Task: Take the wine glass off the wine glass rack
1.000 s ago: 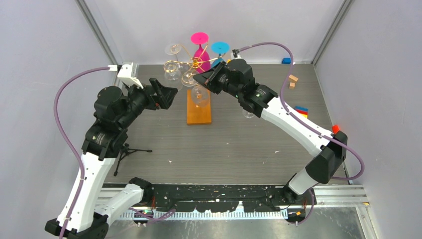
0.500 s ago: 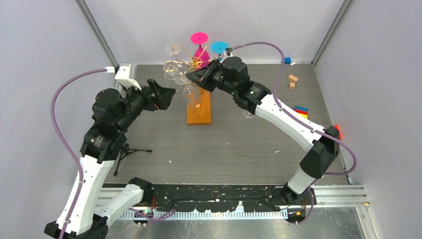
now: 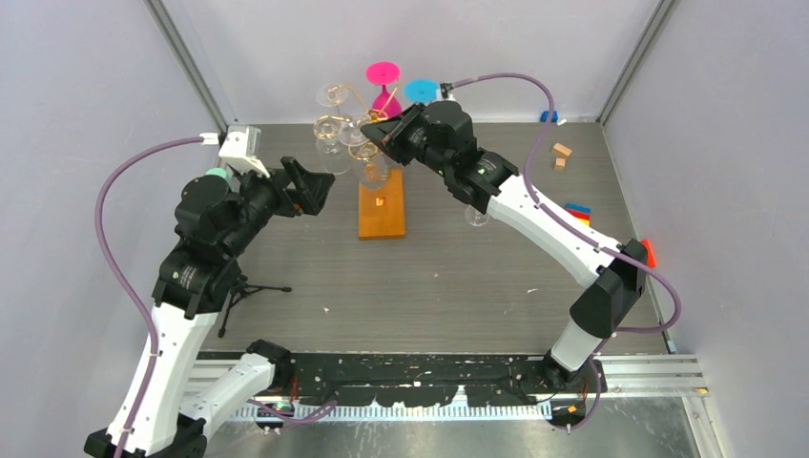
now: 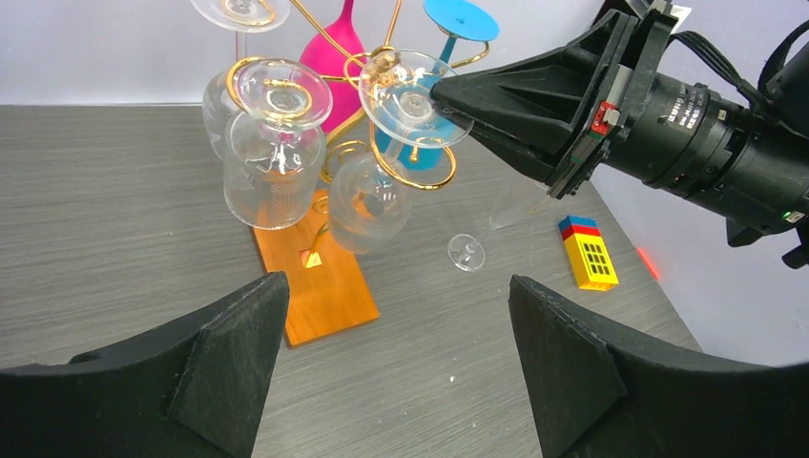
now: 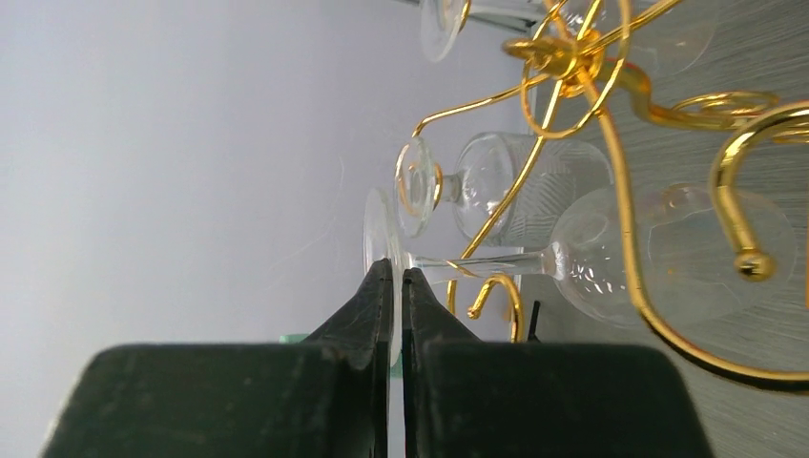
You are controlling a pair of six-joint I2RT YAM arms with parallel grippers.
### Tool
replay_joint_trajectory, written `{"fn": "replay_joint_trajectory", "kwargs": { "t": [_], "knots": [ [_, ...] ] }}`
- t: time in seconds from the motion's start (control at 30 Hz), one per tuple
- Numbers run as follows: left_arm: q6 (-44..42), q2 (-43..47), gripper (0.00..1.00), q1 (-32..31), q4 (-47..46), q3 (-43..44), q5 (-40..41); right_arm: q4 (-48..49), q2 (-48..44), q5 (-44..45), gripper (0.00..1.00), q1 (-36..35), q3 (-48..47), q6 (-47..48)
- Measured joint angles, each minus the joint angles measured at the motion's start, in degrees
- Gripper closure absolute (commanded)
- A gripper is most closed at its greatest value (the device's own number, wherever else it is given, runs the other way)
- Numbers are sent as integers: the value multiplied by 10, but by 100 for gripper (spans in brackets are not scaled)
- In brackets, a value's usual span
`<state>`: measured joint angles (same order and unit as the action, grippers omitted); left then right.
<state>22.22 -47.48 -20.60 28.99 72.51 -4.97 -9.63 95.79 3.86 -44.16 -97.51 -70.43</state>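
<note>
Fingers, right: both black pads [image 5: 367, 315] pressed together, with the thin rim of a clear glass foot nipped between their tips.
Right gripper [image 3: 374, 116]: closed on the foot of the wine glass [image 4: 370, 202], reaching into the rack from the right side.
Wine glass: upside down, foot uppermost at the gripper tips, bowl lower and tilted toward the left arm; its stem crosses a gold loop of the wine glass rack [image 4: 383, 65]. Whether the foot rests on the wire, cannot tell.
Rack: gold spiral arms on a central post, standing on a flat orange base [image 3: 382, 205] near the back middle of the table [image 4: 114, 191].
Left gripper [image 4: 396, 286]: jaws spread wide, nothing between them, hovering left of the rack and apart from it, pointed at it.
Other glasses on rack: two clear ones [image 4: 272, 134] on the left arms, a pink one [image 4: 334, 57] and a blue one [image 4: 458, 19] behind.
Loose glass [image 4: 487, 229]: clear, standing upright on the table right of the orange base.
Block [image 4: 590, 256]: yellow with red and blue layers at one end, on the table further right.
</note>
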Motion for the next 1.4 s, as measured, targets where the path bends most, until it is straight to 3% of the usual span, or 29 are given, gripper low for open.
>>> {"fn": "replay_joint_trajectory", "kwargs": {
  "t": [0.37,0.73,1.13,1.3,1.4],
  "knots": [
    [0,0,12,0,1,-3,-6,-45,-17,80,100,0,5,1],
    [-5,0,11,0,-19,-33,-80,-42,-147,91,100,0,103,-17],
    [-19,-12,1,-4,-185,-128,-312,-52,-275,13,100,0,207,-78],
    [-19,-39,0,-35,-239,-144,-352,-45,-327,-68,100,0,248,-121],
    [-23,-54,7,-62,-264,-144,-360,-39,-340,-119,100,0,267,-149]
  ]
}}
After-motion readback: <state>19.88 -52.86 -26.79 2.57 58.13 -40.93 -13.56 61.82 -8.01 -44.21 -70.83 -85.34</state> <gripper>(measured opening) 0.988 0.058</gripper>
